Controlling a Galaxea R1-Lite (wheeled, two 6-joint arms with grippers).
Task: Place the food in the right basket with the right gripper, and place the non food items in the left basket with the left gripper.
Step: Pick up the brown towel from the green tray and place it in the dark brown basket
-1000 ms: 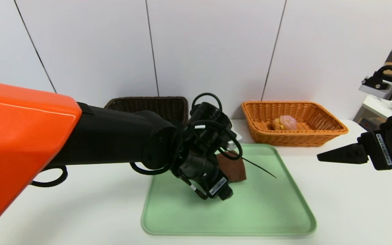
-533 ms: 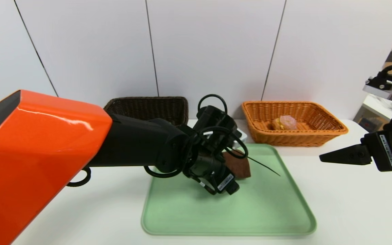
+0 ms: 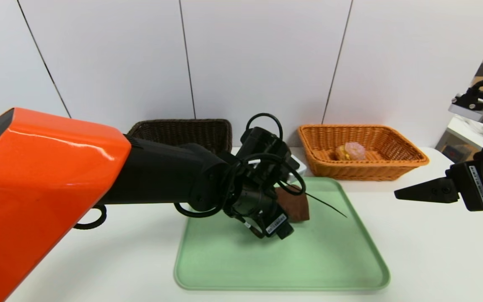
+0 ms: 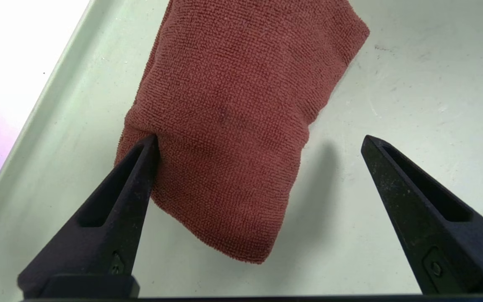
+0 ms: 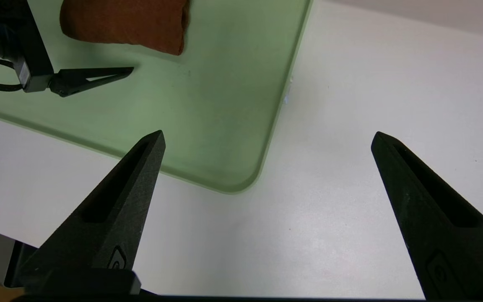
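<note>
Head view shows the folded brown towel (image 3: 295, 204) lying flat on the green tray (image 3: 329, 260), near the tray's far edge and toward its middle, partly hidden behind the left gripper (image 3: 285, 230). Seen from the left wrist camera, the towel (image 4: 235, 121) is an oblong whose long axis runs away from the gripper (image 4: 258, 140), its rounded folded end nearest the fingers and its other end toward the tray's right rim. It sits roughly square with the tray's edges.

That left gripper is spread wide and holds nothing. One fingertip (image 4: 147, 151) overlaps the towel's near side edge and appears to touch it, though contact cannot be told for certain; the other finger stands well clear over bare tray on the towel's other side. So the near end of the towel lies between the two fingers.

Farther back, the pink-topped bun (image 3: 350, 151) rests inside the orange basket (image 3: 409, 155), which stands on the white table beyond the tray's far right corner. Beyond the far left corner stands the dark brown basket (image 3: 183, 130); its contents are hidden by the arm.

Off the tray's right edge, the right gripper (image 3: 409, 193) hangs above the table (image 5: 350, 167), fingers also spread wide and empty.
</note>
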